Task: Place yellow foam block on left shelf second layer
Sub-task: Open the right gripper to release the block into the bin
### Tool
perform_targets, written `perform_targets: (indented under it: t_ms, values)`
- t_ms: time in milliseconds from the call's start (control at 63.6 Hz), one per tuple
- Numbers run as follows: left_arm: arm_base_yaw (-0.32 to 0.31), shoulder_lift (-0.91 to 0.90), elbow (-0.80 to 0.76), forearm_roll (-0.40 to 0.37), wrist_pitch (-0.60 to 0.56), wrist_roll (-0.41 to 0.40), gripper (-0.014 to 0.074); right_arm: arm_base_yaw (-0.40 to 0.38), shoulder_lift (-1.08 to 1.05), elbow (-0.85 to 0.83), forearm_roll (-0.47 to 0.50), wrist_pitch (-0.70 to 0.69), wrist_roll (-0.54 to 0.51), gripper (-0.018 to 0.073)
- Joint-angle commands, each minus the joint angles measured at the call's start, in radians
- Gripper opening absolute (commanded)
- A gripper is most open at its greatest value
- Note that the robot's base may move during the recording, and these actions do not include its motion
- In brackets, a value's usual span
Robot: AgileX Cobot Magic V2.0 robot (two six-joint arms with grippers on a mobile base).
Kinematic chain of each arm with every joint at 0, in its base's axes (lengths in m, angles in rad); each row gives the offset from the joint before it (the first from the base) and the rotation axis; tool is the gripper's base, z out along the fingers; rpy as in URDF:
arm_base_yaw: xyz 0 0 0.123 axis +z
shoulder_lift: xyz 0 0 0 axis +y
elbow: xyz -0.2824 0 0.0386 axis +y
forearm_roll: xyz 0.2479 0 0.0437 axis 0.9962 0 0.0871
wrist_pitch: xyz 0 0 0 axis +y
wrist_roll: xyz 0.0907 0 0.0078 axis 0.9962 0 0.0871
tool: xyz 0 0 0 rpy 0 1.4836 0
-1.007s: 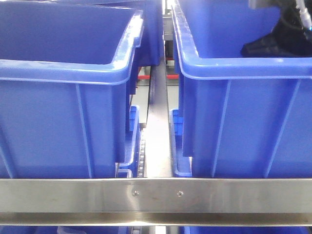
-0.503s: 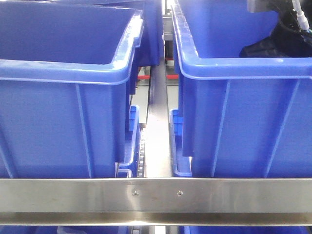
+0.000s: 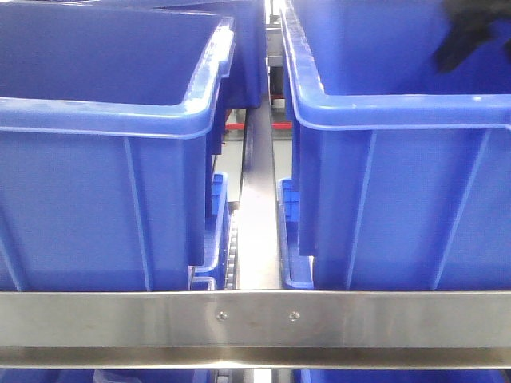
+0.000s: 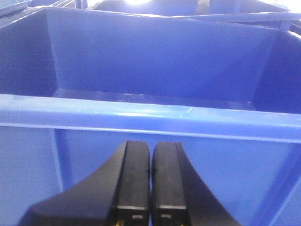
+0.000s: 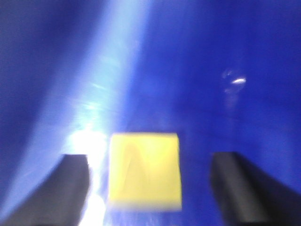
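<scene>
In the right wrist view the yellow foam block (image 5: 145,170) lies on the blue floor of a bin, blurred by motion. My right gripper (image 5: 150,162) is open around it, with a dark finger on each side and blue floor showing between each finger and the block. In the front view only a blurred dark part of the right arm (image 3: 471,32) shows, over the right bin (image 3: 399,120); the block is hidden there. My left gripper (image 4: 150,149) is shut with nothing in it, just in front of the left bin's near wall (image 4: 150,117).
Two large blue bins stand side by side on the shelf, the left bin (image 3: 112,120) showing no contents. A steel rail (image 3: 255,323) crosses the front. A metal divider (image 3: 259,223) runs between the bins. More blue bins sit behind and below.
In the front view the right arm has moved up and to the right, from inside the right bin's top corner to a blurred patch at the frame's edge.
</scene>
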State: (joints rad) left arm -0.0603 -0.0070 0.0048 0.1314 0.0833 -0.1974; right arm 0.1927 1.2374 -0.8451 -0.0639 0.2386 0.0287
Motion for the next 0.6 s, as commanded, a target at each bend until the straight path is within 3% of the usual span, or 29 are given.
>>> perform_targets:
  t_ms: [0,220,582]
  values:
    - [-0.003,-0.014,0.028,-0.007,-0.089,-0.004,0.0136,-0.007,-0.155,0.062,-0.004,-0.123,-0.012,0.0353]
    - [-0.003,-0.014,0.028,-0.007,-0.089,-0.004,0.0136,-0.007,-0.461,0.258,-0.004,-0.149,-0.012,0.0053]
    - [-0.003,-0.014,0.028,-0.007,-0.089,-0.004,0.0136,-0.007,-0.834,0.378,-0.004,-0.139,-0.012,0.0057]
